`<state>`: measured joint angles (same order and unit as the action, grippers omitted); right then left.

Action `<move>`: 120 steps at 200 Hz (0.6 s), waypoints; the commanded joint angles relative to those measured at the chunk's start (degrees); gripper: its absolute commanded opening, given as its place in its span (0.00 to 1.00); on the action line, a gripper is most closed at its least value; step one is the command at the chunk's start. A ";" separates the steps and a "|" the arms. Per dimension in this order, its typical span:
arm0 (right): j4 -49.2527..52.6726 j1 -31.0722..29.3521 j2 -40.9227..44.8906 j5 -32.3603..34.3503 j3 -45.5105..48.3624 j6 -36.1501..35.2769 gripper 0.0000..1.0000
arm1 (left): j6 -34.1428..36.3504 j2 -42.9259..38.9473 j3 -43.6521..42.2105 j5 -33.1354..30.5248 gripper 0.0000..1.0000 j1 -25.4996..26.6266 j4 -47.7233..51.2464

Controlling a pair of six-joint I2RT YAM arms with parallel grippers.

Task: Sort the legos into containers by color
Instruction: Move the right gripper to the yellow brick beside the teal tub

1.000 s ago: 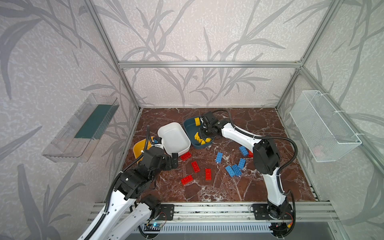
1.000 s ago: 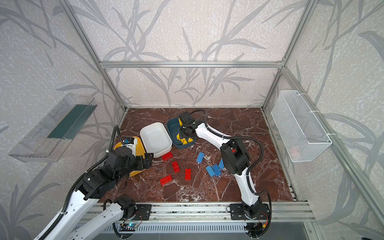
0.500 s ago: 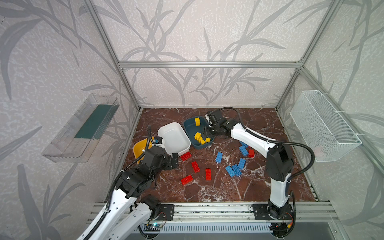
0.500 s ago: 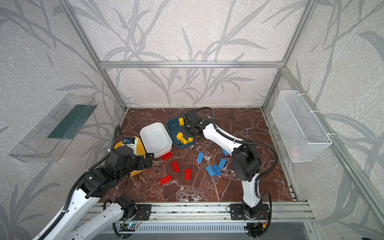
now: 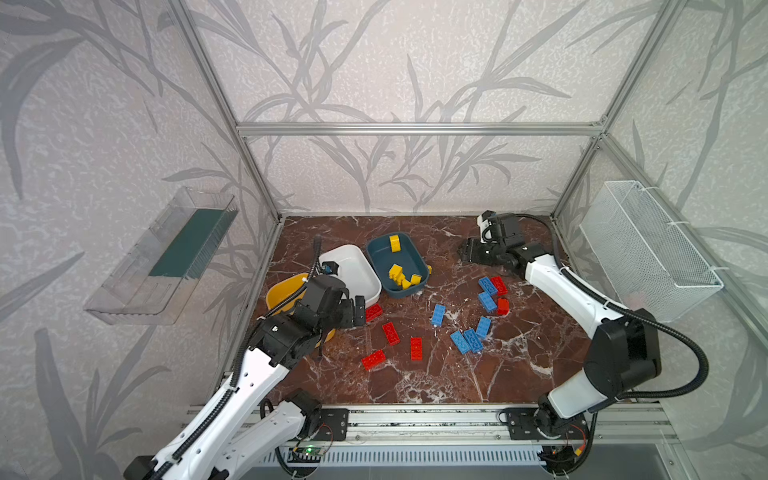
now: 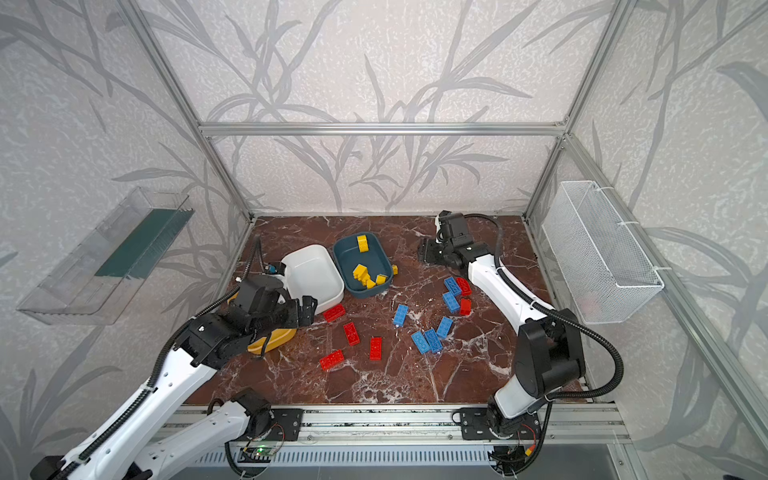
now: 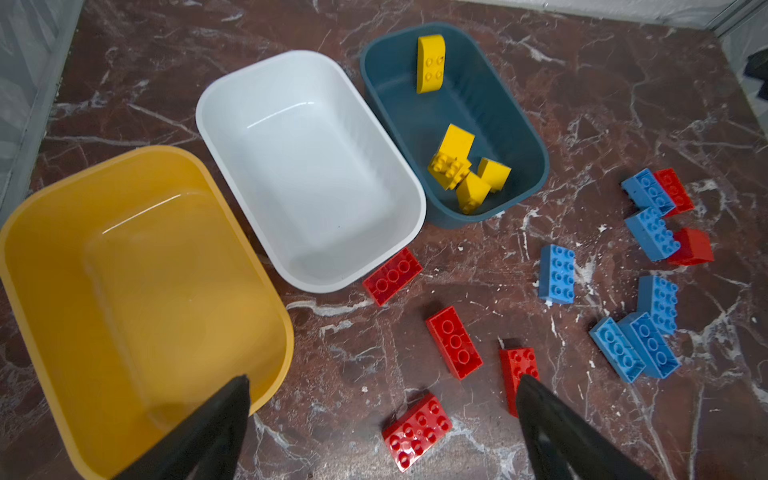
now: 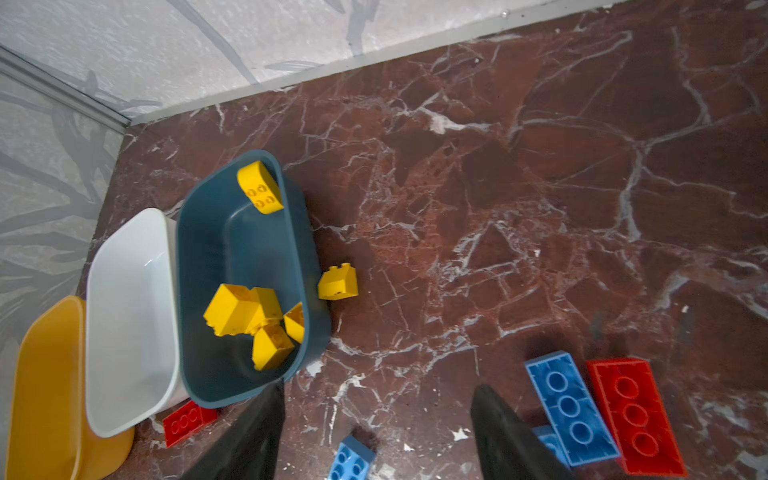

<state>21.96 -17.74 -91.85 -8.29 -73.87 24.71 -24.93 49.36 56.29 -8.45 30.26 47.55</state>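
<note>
The dark teal container [image 5: 409, 255] holds several yellow legos [image 7: 453, 162]. One more yellow lego [image 8: 337, 282] lies on the floor just outside its right wall. The white container [image 5: 351, 272] and the mustard yellow container [image 7: 124, 270] hold nothing. Several red legos [image 5: 390, 332] and blue legos [image 5: 467, 340] are scattered on the marble floor. My left gripper [image 5: 359, 309] hovers open by the white container's near corner, above a red lego [image 7: 415, 428]. My right gripper [image 5: 467, 251] stands open and empty, right of the teal container.
A white wire basket [image 5: 648, 249] hangs on the right wall and a clear plastic tray [image 5: 166, 257] on the left wall. Aluminium frame posts stand at the back corners. A metal rail [image 5: 415, 419] runs along the front edge.
My right gripper has pulled away from over the teal container toward the back right, and its jaws have widened. The left arm has moved slightly to the right and back.
</note>
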 commanded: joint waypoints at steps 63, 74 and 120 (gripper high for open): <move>-0.53 3.23 -21.14 -8.29 -11.71 -1.01 0.78 | 2.66 -1.53 -2.61 -0.53 0.99 -0.31 -6.84; 1.04 2.87 -24.44 -8.26 -14.83 -1.62 0.78 | 2.59 -1.55 -3.37 0.20 0.99 -0.38 -7.01; 9.57 0.65 -36.26 -5.32 -29.33 -3.97 0.78 | 2.32 -1.87 -3.87 1.67 0.99 -0.44 -6.66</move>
<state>25.15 -15.66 -124.25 -14.33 -96.60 22.72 -23.73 48.31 52.97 -7.79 30.20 41.82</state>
